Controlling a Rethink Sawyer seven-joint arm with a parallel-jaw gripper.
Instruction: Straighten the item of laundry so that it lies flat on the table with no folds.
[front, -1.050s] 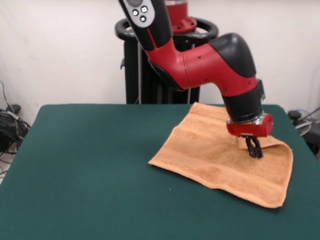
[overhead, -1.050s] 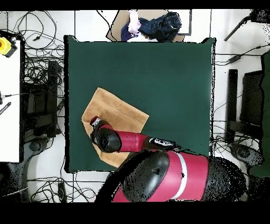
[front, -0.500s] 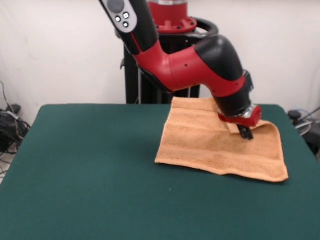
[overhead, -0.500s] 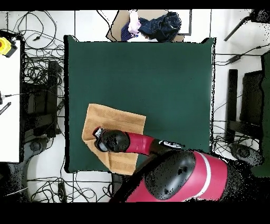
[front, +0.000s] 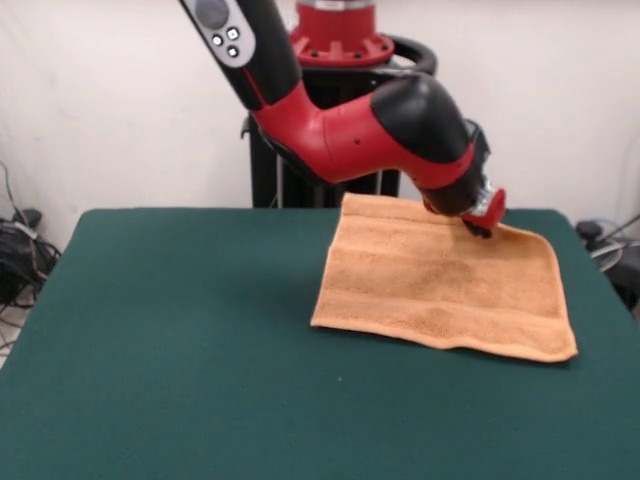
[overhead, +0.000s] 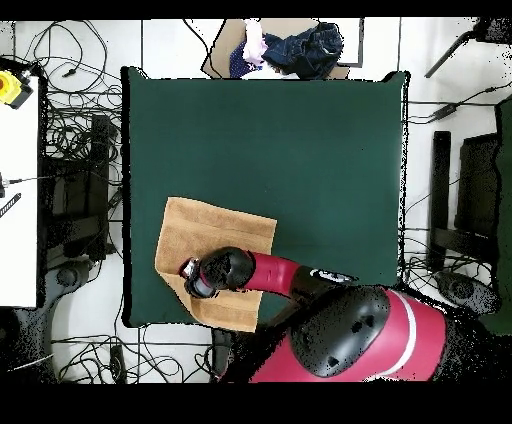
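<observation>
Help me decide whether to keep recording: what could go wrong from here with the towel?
1. The light orange-tan terry-cloth towel lies close to an edge of the dark green felt-covered table; another pull that way may drag it over.
2. The red and black arm's gripper sits at the towel's far edge; if it snags the cloth while rising, a fold could form.
3. The near hem looks slightly wavy and may stay so.

Robotics lab, by every sign: red and black Sawyer arm (front: 370, 120) on a black pedestal (front: 300, 150) behind a green felt bench (overhead: 300, 150), tangled cables (overhead: 75, 130) on pale floor tiles left of that bench, plain white wall (front: 120, 100) behind.
</observation>
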